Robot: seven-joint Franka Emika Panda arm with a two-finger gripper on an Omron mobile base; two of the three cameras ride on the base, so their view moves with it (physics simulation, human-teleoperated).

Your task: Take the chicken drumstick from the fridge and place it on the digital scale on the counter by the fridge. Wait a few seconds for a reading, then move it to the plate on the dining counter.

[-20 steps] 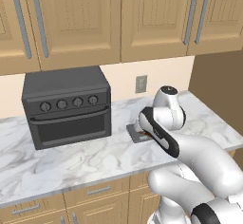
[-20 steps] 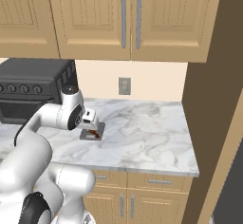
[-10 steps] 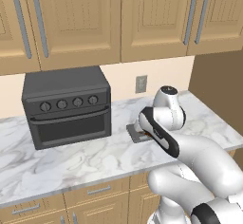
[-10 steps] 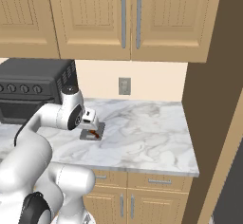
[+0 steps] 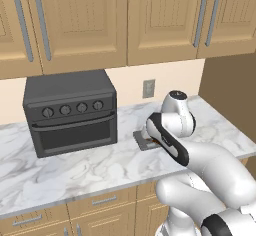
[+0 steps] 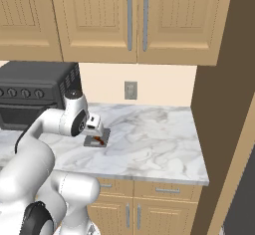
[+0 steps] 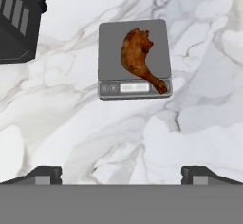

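Observation:
The reddish-brown chicken drumstick (image 7: 139, 57) lies free on the small dark grey digital scale (image 7: 109, 40), its narrow end over the display strip. In the right base view the drumstick (image 6: 98, 141) shows as a dark red spot on the scale (image 6: 91, 142), just below the hand. My gripper (image 7: 121, 173) hangs above the scale, open, its two fingertips (image 7: 45, 174) wide apart with nothing between them. From the left base view the arm covers most of the scale (image 5: 140, 139). The plate and dining counter are out of view, and all but an edge of the fridge.
A black knobbed toaster oven (image 5: 70, 112) stands on the marble counter (image 5: 100, 167) left of the scale; its corner (image 7: 19, 19) shows in the hand view. Wooden cabinets (image 6: 134, 17) hang overhead, a tall brown panel (image 6: 221, 104) bounds the right, and a wall outlet (image 6: 130, 89) is behind.

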